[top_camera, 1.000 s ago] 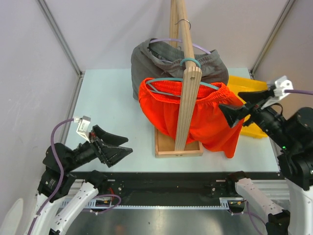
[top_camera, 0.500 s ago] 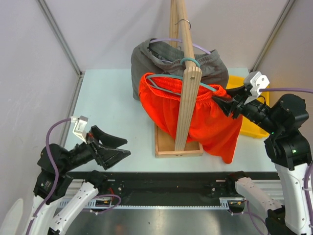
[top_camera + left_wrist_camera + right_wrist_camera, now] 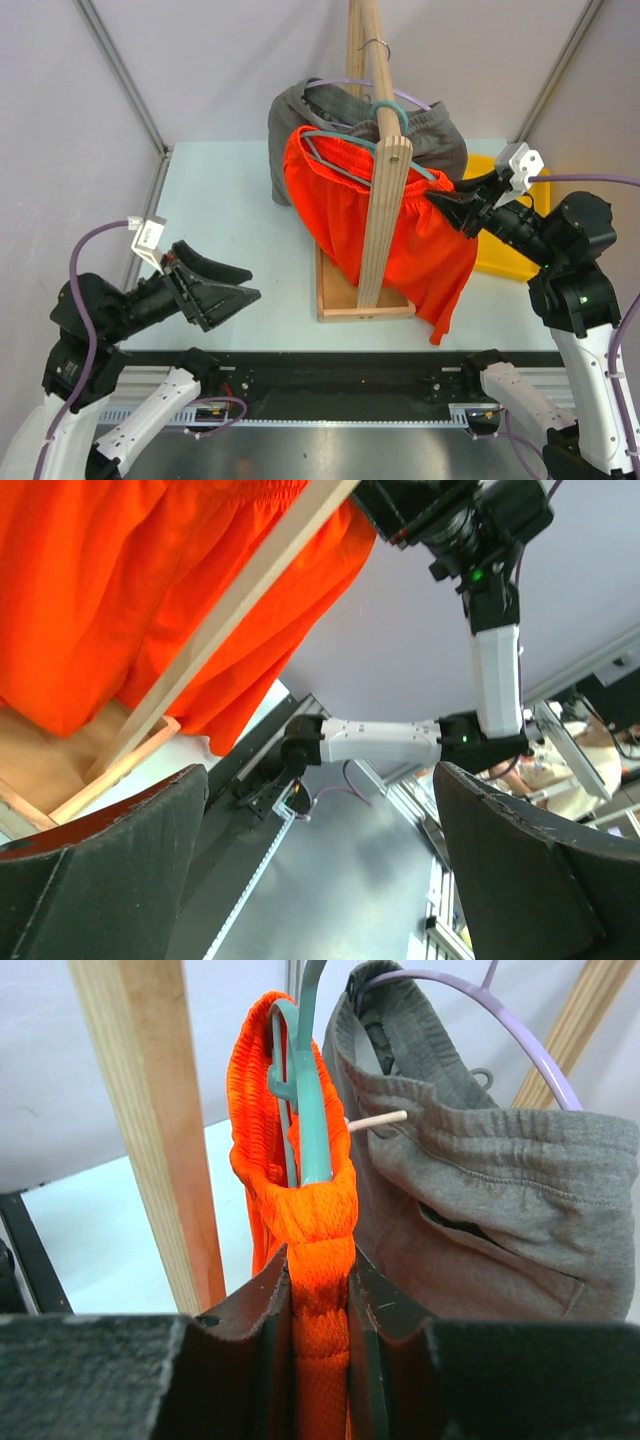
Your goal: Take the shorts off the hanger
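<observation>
Pale blue table (image 3: 230,220) between grey walls: the orange shorts (image 3: 340,215) hang on a teal hanger (image 3: 312,1130) from a wooden stand (image 3: 382,220) at mid-table. The grey shorts (image 3: 300,125) sit on a purple hanger (image 3: 500,1005) just behind, at 12 o'clock. From 3 o'clock the right gripper (image 3: 445,205) pinches the orange waistband, fingers (image 3: 250,1310) narrowed onto the fabric. At 8 o'clock the left gripper (image 3: 250,283) hovers spread wide, holding nothing. A yellow bin (image 3: 497,262) lies at 3 o'clock under the right arm.
</observation>
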Motion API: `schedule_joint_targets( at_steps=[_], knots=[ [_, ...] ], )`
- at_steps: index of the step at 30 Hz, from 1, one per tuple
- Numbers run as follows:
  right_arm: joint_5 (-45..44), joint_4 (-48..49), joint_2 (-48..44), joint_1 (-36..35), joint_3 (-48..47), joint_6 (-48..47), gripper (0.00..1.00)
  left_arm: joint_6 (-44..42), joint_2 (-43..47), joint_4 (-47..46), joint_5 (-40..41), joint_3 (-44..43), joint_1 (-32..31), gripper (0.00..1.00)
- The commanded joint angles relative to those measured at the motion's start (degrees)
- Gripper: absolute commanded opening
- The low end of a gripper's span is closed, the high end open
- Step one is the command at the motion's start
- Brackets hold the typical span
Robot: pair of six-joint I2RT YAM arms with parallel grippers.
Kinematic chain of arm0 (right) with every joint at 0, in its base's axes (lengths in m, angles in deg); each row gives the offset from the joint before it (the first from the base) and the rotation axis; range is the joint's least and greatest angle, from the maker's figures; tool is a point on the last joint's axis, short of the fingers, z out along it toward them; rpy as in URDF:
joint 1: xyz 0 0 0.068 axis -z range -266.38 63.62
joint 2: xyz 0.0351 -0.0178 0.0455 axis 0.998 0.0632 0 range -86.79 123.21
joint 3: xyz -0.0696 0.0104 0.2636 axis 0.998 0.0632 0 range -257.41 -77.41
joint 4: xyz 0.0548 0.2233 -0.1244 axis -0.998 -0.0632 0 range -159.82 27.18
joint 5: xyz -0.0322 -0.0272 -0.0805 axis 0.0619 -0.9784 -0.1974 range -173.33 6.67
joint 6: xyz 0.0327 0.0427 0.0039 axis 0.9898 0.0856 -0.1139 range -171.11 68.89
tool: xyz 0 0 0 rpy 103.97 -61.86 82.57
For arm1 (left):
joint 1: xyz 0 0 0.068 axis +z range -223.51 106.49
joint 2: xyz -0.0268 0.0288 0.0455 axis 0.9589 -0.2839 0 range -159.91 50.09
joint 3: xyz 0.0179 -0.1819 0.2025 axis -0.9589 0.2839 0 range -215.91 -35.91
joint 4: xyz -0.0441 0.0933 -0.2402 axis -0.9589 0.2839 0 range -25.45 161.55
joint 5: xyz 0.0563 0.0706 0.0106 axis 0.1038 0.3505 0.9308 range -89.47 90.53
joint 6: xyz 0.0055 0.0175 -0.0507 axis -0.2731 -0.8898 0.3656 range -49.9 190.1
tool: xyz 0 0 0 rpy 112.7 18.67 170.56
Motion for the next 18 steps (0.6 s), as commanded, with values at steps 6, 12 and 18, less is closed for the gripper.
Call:
schedule_joint_targets(
  at_steps=[6, 12, 18],
  knots=[
    [-10.8, 16.1, -1.2, 1.9, 0.8, 17.4, 0.0, -0.4, -1.1, 3.1, 6.1, -7.2, 0.3, 1.0],
    [-12.1, 19.3, -2.0, 3.1, -0.7, 23.5, 0.0, -0.6, -3.9, -2.8, 4.6, -6.0, 0.3, 1.0],
    [-14.4, 19.5, -2.5, 4.0, -2.2, 29.1, 0.0, -2.2, -8.9, -8.9, 2.1, -4.6, 0.3, 1.0]
  ],
)
